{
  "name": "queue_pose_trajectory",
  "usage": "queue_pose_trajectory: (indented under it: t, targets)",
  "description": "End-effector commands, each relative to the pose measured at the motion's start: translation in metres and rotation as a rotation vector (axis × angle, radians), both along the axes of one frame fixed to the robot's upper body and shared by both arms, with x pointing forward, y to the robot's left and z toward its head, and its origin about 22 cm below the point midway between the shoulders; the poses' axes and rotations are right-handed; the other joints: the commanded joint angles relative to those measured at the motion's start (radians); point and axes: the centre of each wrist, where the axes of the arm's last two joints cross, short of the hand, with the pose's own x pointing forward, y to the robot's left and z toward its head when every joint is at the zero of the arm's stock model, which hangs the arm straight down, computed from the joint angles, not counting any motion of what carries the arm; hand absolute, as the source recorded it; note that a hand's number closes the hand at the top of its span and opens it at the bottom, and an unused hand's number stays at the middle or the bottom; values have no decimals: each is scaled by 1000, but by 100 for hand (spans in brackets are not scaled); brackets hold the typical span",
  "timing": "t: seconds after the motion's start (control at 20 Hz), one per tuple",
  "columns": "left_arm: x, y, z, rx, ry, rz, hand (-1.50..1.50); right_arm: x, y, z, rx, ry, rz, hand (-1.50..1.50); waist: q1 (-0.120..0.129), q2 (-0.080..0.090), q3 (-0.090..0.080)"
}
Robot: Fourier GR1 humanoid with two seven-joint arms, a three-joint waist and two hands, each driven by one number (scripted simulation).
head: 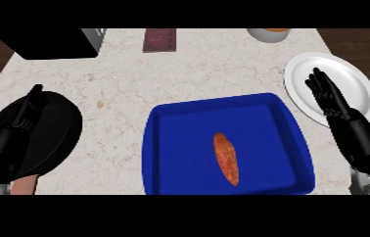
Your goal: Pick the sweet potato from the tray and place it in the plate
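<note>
The sweet potato (pixel 226 158) lies untouched on the floor of the blue tray (pixel 162 148), lengthwise, near the tray's middle. Neither hand has contact with it. The task is judged to stand at its first step: the pick has not begun.

The right hand (pixel 331 100) hangs over the white plate (pixel 309 69), fingers (pixel 316 82) straight and slightly spread, pointing away from the robot. It holds nothing; whether the fingertips touch the plate cannot be told. The sweet potato sits to the left of those fingers and nearer the robot, beyond the tray's right wall.

The left hand (pixel 25 121) shows at the left edge, over a round black dish (pixel 63 126). Its fingers appear straight and close together, holding nothing; dark on dark, contact with the dish cannot be confirmed.

Judgement on the next move: the right hand, being the nearer, would need to travel left and back over the tray wall, come down above the sweet potato, and close thumb and fingers across its narrow width. The plate lies just beside the tray, so the carry is short.

Also present beyond the fingers: a black box (pixel 51 42), a dark red book (pixel 160 39), and a cup (pixel 271 34).
</note>
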Motion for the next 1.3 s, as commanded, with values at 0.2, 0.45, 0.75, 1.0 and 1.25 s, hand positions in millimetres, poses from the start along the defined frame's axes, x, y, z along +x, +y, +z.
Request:
queue_pose_trajectory:
  t: [0.2, 0.45, 0.75, 1.0, 1.25]
  targets:
    - [23, -36, -7, -136, 30, -42, 0, 25, 58, -12, 144, 178, 547, 150, 97, 72, 0]
    - [30, -43, -25, -210, 117, -24, 0, 39, 28, -47, 189, 48, 280, -150, 64, 72, 2]
    - [50, -41, -22, -220, 156, -19, 0, 49, 2, -95, 28, 116, 592, -150, 69, 56, 0]
    - [52, -25, -47, -232, 170, 3, 0, 70, -5, -74, -178, 68, 649, -150, 51, 47, -3]
    - [45, -45, -46, -216, 178, -6, 0, 82, -1, -71, -291, 58, 666, -150, 52, 44, -3]
